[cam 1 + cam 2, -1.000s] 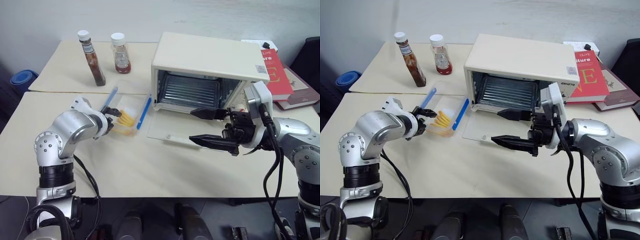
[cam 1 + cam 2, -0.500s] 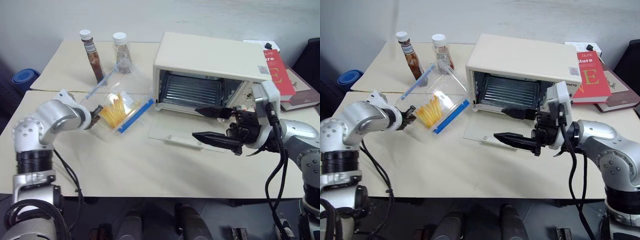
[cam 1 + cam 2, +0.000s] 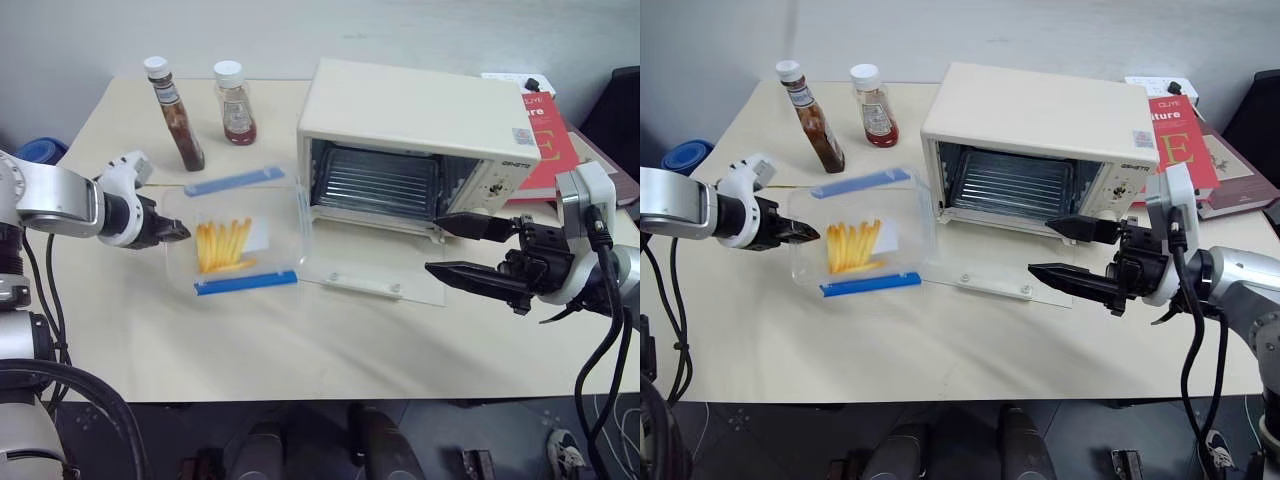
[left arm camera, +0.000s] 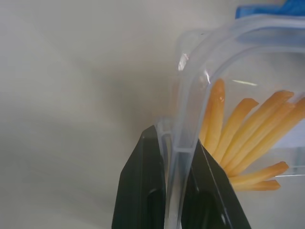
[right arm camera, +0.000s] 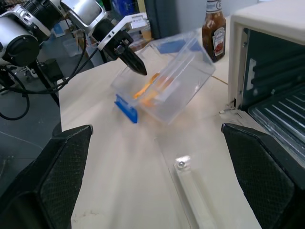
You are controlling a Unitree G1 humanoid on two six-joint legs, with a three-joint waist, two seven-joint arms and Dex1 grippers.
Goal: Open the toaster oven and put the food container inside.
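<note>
The left pincer (image 3: 808, 235) is clamped tight on the rim of the food container (image 3: 862, 243), holding the clear box up off the bench (image 3: 940, 340) and tilted, its open face turned toward the camera; yellow-orange sticks (image 3: 852, 246) lie inside, with one blue clip (image 3: 861, 183) along the upper edge and another (image 3: 870, 284) along the lower; in the left wrist view the two black fingers (image 4: 143, 191) pinch the transparent lip (image 4: 188, 138) between them, the sticks (image 4: 248, 138) just beyond.

The container hangs just left of the toaster oven (image 3: 1040, 140), close to it but not inside; the oven sits at the back of the bench with its glass door (image 3: 995, 275) dropped flat onto the surface, and the wire rack (image 3: 1015, 185) is bare.

The right pincer (image 3: 1060, 250) hovers over the right end of the lowered door, pointing leftward, its jaws spread wide and gripping nothing; the right wrist view looks across the door handle (image 5: 190, 191) toward the lifted container (image 5: 164, 88) and the left pincer (image 5: 140, 70).

Behind, two sauce bottles (image 3: 810, 115) stand near the bench's far edge; red books (image 3: 1185, 150) lie to the right of the oven.
</note>
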